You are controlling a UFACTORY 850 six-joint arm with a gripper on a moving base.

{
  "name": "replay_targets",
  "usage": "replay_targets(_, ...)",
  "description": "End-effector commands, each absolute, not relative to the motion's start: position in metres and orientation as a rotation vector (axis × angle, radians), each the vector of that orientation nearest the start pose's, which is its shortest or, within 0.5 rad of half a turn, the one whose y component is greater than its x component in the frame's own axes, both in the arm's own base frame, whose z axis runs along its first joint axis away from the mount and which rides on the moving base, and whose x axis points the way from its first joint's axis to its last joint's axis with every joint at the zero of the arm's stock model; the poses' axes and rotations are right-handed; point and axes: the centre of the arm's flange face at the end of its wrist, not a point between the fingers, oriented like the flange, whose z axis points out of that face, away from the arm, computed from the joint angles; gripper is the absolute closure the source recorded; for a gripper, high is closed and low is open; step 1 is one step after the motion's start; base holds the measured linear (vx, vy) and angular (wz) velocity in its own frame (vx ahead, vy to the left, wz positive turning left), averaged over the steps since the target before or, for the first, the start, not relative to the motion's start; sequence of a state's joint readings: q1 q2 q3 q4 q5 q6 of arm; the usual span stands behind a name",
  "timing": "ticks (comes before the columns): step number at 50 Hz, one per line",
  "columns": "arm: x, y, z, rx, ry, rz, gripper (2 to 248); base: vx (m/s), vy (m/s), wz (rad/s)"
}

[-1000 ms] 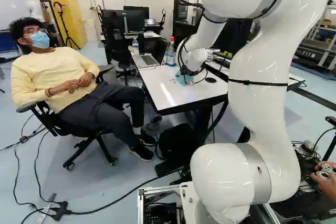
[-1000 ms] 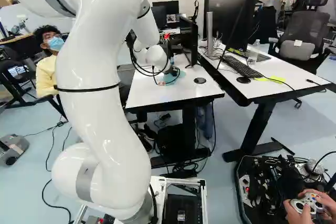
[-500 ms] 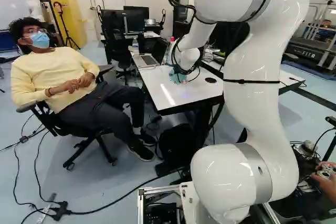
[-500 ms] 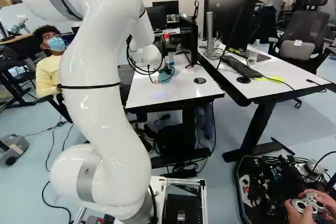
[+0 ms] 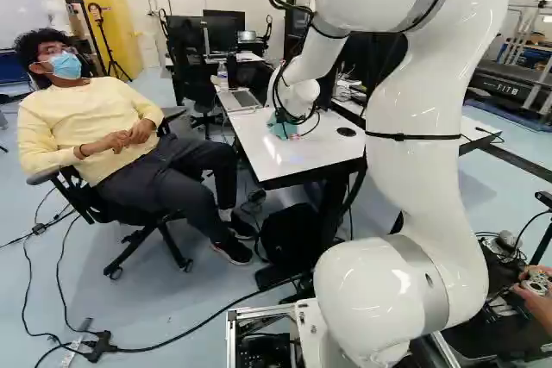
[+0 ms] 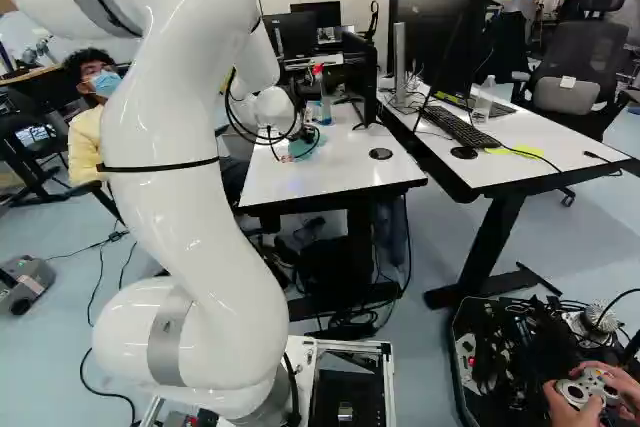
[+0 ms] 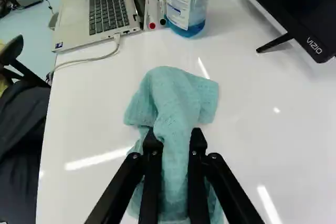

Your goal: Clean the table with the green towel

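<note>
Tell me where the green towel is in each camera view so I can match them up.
Left base view: the green towel is near the middle, a little above mid-height, at the arm's far end.
Right base view: just left of the middle, a little above mid-height, again at the arm's far end.
Wrist view: bunched between the fingers of the claw and spreading ahead of them.
Shared landmark: the white table under it.

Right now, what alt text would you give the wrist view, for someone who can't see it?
A black gripper pinches a bunched blue-green towel on a shiny white table. Beyond the towel are an open laptop, two markers and a bottle of blue liquid; off to one side stands a black screen.
</note>
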State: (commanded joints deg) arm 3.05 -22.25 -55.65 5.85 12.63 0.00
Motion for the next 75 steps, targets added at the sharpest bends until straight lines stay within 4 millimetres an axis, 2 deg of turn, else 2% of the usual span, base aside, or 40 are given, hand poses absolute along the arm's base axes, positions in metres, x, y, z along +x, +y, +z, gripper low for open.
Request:
replay_targets(10, 0.555, 0.041, 0.39, -2.853, 0.044, -1.194, 196, 0.0, 0.0, 0.0)
replay_targets(20, 0.537, 0.046, 0.392, -2.856, 0.027, -1.179, 196, 0.0, 0.0, 0.0)
replay_targets(32, 0.519, 0.034, 0.393, -2.869, 0.057, -1.17, 196, 0.0, 0.0, 0.0)
replay_targets(43, 0.51, 0.017, 0.393, -2.881, 0.104, -1.169, 196, 0.0, 0.0, 0.0)
replay_targets(55, 0.514, -0.003, 0.393, -2.891, 0.159, -1.177, 196, 0.0, 0.0, 0.0)
replay_targets(67, 0.531, -0.02, 0.392, -2.894, 0.206, -1.193, 196, 0.0, 0.0, 0.0)
replay_targets(75, 0.545, -0.023, 0.391, -2.891, 0.214, -1.204, 196, 0.0, 0.0, 0.0)
